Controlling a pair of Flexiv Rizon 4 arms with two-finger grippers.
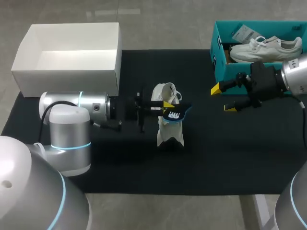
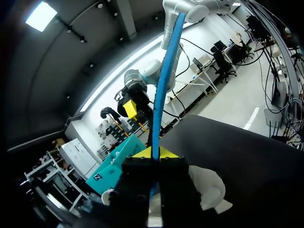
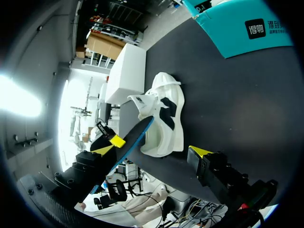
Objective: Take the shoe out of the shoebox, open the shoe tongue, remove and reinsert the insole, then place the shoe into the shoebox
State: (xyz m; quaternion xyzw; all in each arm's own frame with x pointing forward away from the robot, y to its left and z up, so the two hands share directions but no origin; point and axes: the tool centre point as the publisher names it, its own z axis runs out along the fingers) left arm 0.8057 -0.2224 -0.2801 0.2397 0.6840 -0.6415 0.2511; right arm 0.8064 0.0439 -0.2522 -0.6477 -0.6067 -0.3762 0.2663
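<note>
The left end effector (image 1: 166, 106) is pinching the insole (image 1: 175, 114) at the mouth of the shoe (image 1: 169, 132) on the table (image 1: 240, 158), likely for reinsertion, while the right end effector (image 1: 223, 98) is hovering spread beside the shoebox (image 1: 218, 67).

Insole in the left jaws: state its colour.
The insole is dark with white print and a blue edge; clearest in head view.

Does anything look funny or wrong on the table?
No. The white shoe on the black mat looks upright, flat on its sole. The blue insole juts out at its side, pinched in the left gripper.
</note>
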